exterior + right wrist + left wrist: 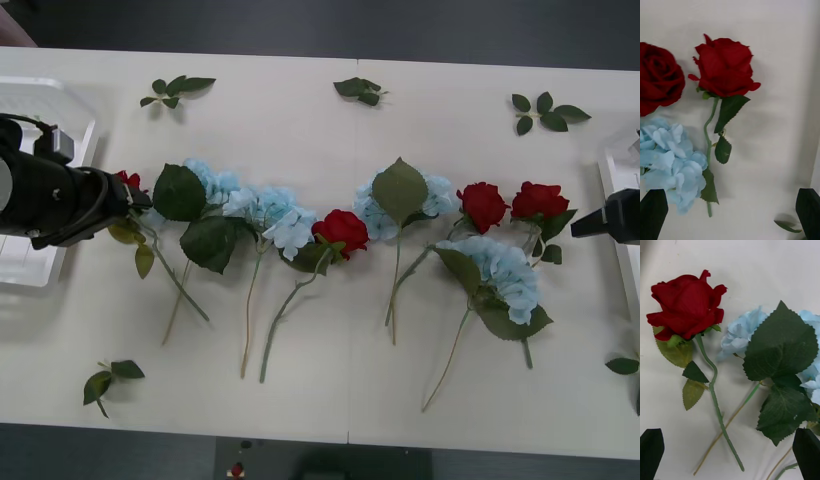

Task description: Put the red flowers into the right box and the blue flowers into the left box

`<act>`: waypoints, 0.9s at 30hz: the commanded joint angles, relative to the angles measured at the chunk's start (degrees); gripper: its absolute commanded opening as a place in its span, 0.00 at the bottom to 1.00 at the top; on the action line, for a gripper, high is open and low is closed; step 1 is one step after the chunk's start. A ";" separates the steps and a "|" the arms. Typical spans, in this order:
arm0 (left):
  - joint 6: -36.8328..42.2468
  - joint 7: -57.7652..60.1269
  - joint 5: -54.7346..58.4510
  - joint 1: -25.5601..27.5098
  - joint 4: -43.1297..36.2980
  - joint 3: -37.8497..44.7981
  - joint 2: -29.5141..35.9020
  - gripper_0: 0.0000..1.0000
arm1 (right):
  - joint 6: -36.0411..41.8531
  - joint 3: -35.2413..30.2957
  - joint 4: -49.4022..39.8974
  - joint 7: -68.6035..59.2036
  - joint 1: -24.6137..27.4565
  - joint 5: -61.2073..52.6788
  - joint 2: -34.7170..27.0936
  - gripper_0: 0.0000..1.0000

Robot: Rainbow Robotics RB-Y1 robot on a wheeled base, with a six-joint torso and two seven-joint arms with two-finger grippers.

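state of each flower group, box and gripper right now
red flowers: four roses lying on the table, none boxed
blue flowers: lying on the table, none boxed
left box: no flowers seen in it
right box: partly in view
left gripper: open above the leftmost rose
right gripper: open above the rightmost rose

red flowers (345,229): deep red | blue flowers (505,272): pale blue

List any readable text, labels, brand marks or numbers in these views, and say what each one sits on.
None can be read.
The white table, the left box and the right box carry no visible print.
The red flowers, blue flowers and loose leaf sprigs bear no tags.
The left gripper and right gripper, both open with plain black fingers, show no marking.
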 commanded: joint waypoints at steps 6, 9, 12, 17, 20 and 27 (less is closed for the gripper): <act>-0.71 1.05 -2.76 -3.26 4.86 -2.72 1.22 1.00 | -7.01 10.08 -0.94 -12.29 -3.00 9.26 2.07 1.00; -1.50 0.87 -3.29 -4.14 6.88 -3.95 1.22 1.00 | -7.80 11.66 0.73 -13.25 -4.58 11.63 4.09 1.00; -3.00 0.70 -3.81 -4.93 8.99 -5.53 1.22 1.00 | -8.24 12.01 2.48 -13.34 -5.72 13.83 6.20 1.00; -7.48 0.44 -4.96 -6.34 12.86 -8.52 1.22 1.00 | -9.56 12.18 5.39 -13.34 -7.13 17.69 8.92 1.00; -8.53 0.44 -7.59 -6.95 14.00 -10.63 1.13 1.00 | -10.79 12.18 6.70 -12.99 -7.39 20.51 9.98 1.00; -12.49 0.70 -9.00 -8.80 19.01 -14.68 1.13 1.00 | -13.16 14.56 8.81 -13.17 -7.39 22.79 10.68 1.00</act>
